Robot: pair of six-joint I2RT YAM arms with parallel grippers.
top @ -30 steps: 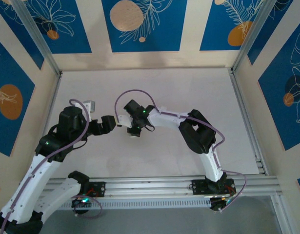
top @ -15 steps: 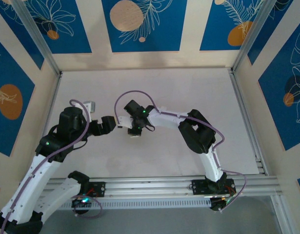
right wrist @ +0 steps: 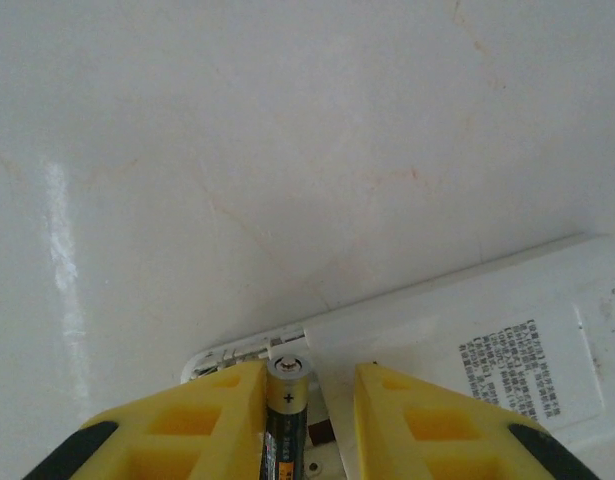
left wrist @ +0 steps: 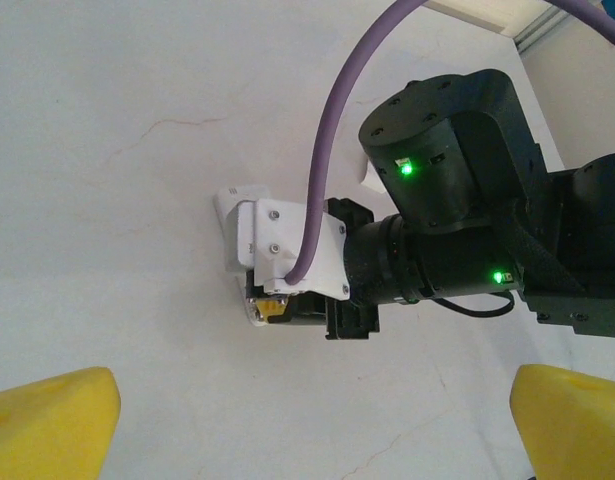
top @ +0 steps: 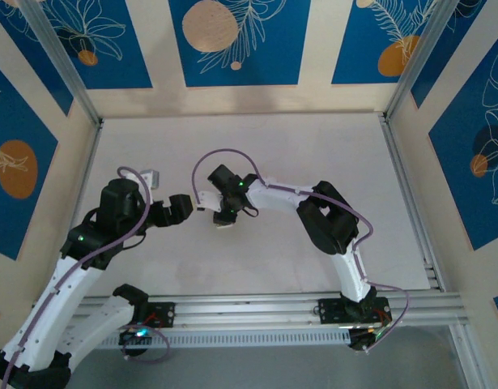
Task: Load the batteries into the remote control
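We see one battery (right wrist: 288, 395) at the bottom centre of the right wrist view. It is dark-bodied, and its pale end cap carries a small "+" mark. More print runs down its side, too small for us to read. The marked end points at the open end of the remote control (right wrist: 437, 330), which lies back-up on the table (right wrist: 287, 150) and runs from bottom centre toward the right edge. A block of fine black print (right wrist: 507, 365) sits on its white back; we can make out no words or brand there.

The battery lies between the yellow fingers (right wrist: 202, 415) of the right gripper (right wrist: 309, 380). The jaws are parted only a little. The finger on the left of the frame is against the battery and a narrow gap shows before the other, so nothing is pinched. We cannot tell whether the battery is seated in the compartment.

In the left wrist view, the left gripper (left wrist: 314, 400) has its yellow fingertips (left wrist: 57, 420) in the two lower corners, spread wide with nothing between them. Above them is the right arm's black wrist (left wrist: 457, 200), with two green lights (left wrist: 407, 168) and a purple cable (left wrist: 337, 150).
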